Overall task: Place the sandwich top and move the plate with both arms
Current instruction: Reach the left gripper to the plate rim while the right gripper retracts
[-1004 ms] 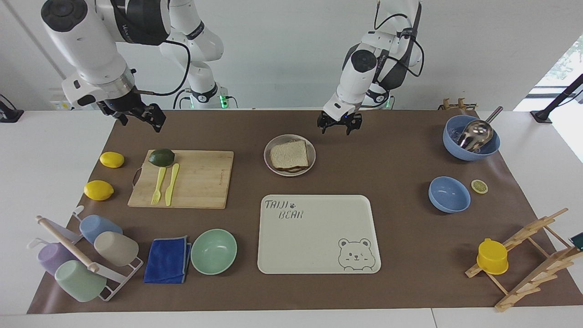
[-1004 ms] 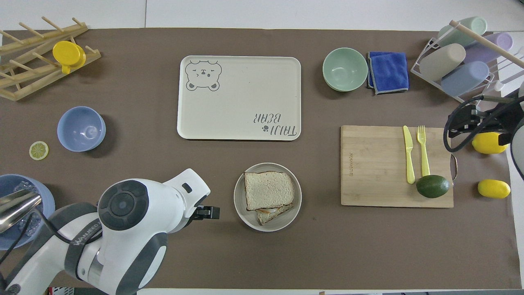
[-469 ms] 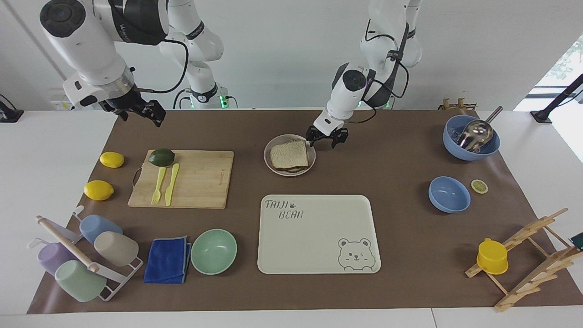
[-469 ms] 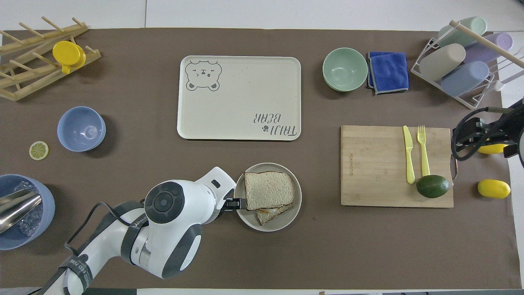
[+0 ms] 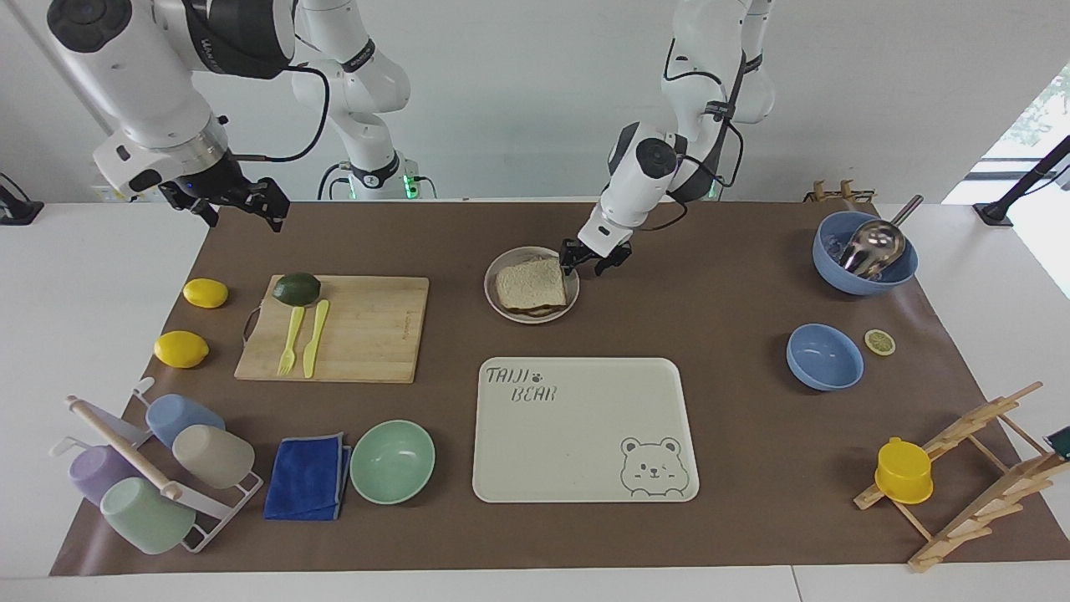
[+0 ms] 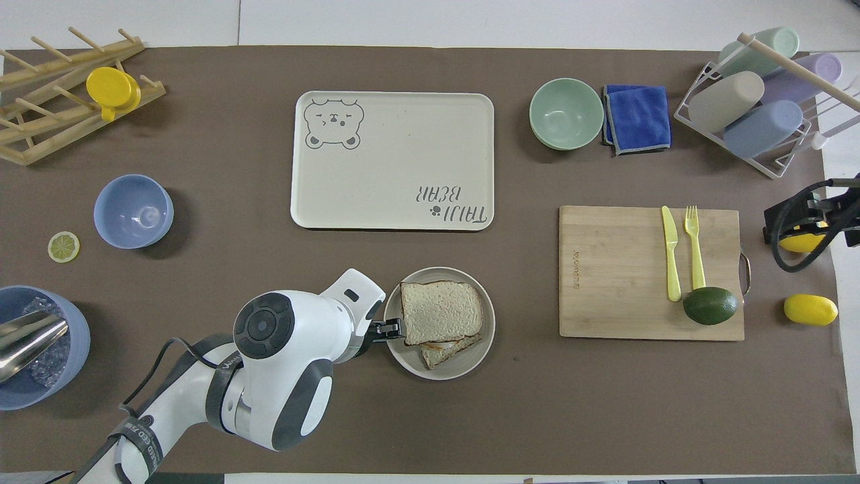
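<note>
The sandwich top (image 5: 530,283) lay on the sandwich on the small round plate (image 5: 571,299), which sat on the brown mat of the worktop (image 5: 719,435), nearer to the robots than the cream bear tray (image 5: 585,431) and beside the wooden cutting board (image 5: 368,330). The left tool (image 5: 583,260) was down at the plate's rim on the left arm's side — its dark fingers sat at the edge of the plate, right by the corner of the bread, and from where I stood I could not tell whether they had closed on the rim or only straddled it. In the overhead view the left arm's white wrist covered most of the tool, with only its tip showing at the plate edge (image 6: 388,329). The right tool (image 5: 238,203) hung in the air over the right arm's end of the worktop, near the two lemons (image 5: 206,293) — its fingers stood wide apart and held nothing. An avocado (image 5: 297,288) rested on the corner of the cutting board nearest the robots, with a yellow-green fork (image 5: 290,341) and knife (image 5: 316,338) lying side by side just beside it. A mint green bowl (image 5: 392,461) sat beside the tray, next to a folded blue cloth (image 5: 308,477).
</note>
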